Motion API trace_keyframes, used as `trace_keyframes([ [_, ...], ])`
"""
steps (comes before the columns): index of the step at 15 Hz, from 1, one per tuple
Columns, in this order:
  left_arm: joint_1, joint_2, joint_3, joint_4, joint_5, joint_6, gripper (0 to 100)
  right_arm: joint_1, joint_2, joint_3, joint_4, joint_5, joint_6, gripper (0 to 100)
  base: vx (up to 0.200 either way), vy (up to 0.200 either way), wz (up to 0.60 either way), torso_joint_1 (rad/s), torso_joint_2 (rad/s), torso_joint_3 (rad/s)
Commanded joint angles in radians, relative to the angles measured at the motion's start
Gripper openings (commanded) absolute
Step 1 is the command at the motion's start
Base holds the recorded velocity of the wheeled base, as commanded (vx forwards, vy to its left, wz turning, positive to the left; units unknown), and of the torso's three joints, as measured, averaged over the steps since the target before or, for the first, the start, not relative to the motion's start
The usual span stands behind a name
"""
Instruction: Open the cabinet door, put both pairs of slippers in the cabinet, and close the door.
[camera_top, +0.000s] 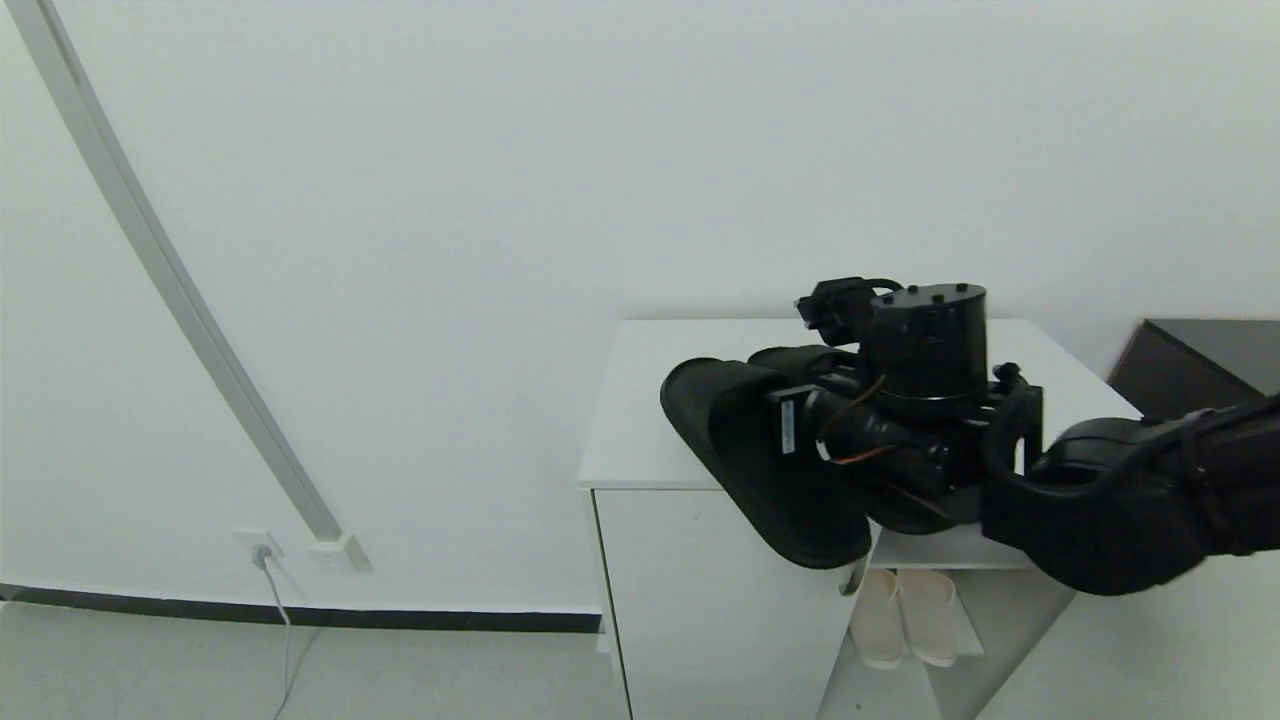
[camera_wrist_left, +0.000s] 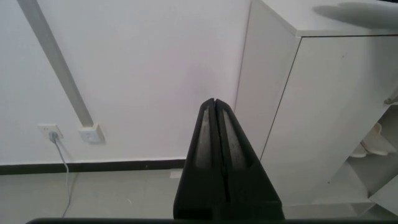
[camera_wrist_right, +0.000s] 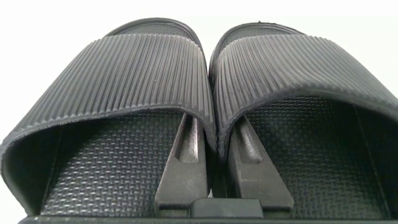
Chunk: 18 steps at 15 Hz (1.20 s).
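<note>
- Black slippers (camera_wrist_right: 143, 74) sit right at the right wrist lens, ribbed straps side by side and touching.
- Right end effector (camera_wrist_right: 214, 124) has one finger inside each slipper and pinches the two inner strap walls together.
- Head view: the black pair (camera_top: 770, 470) is held over the front edge of the cabinet (camera_top: 700, 600); can't tell if it touches the top.
- Right compartment is open, with the white slippers (camera_top: 905, 615) already on a low shelf inside.
- Left end effector (camera_wrist_left: 214, 109) is pressed together and empty, held out at about the height of the cabinet top.
- Step, as I judge it: get the black pair into the open compartment.
- Doing it well: keep the pinch firm on both straps, back clear of the top edge before lowering, go in level, and avoid the white pair.
- Set the pair deep enough for the door to close.
- Count: 2 black slippers, 2 white slippers, 1 cabinet, 2 end effectors.
</note>
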Motion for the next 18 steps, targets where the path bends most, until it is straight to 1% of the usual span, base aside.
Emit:
trace_keyframes([
  [1, 0.0, 0.001, 0.0, -0.002, 0.0, -0.001, 0, 0.012, -0.186, 0.167, -0.017, 0.041, 0.004, 0, 0.0, 0.0, 0.0, 0.0, 0.0, 0.0],
  [3, 0.0, 0.001, 0.0, -0.002, 0.0, -0.001, 0, 0.035, -0.29, 0.279, -0.02, 0.067, 0.004, 0, 0.0, 0.0, 0.0, 0.0, 0.0, 0.0],
  [5, 0.0, 0.0, 0.0, 0.0, 0.0, -0.001, 0, 0.058, -0.337, 0.333, -0.02, 0.071, 0.014, 0, 0.0, 0.0, 0.0, 0.0, 0.0, 0.0],
  [7, 0.0, 0.001, 0.0, 0.0, 0.0, -0.001, 0, 0.072, -0.344, 0.331, -0.018, 0.076, 0.016, 0, 0.0, 0.0, 0.0, 0.0, 0.0, 0.0],
  [15, 0.0, 0.001, 0.0, 0.0, 0.0, -0.002, 0, 0.076, -0.314, 0.354, -0.02, 0.076, 0.031, 0, 0.0, 0.0, 0.0, 0.0, 0.0, 0.0],
  [18, 0.0, 0.001, 0.0, 0.0, 0.0, -0.001, 0, 0.081, -0.304, 0.356, -0.024, 0.073, 0.031, 0, -0.2, 0.0, 0.0, 0.01, 0.0, 0.004],
])
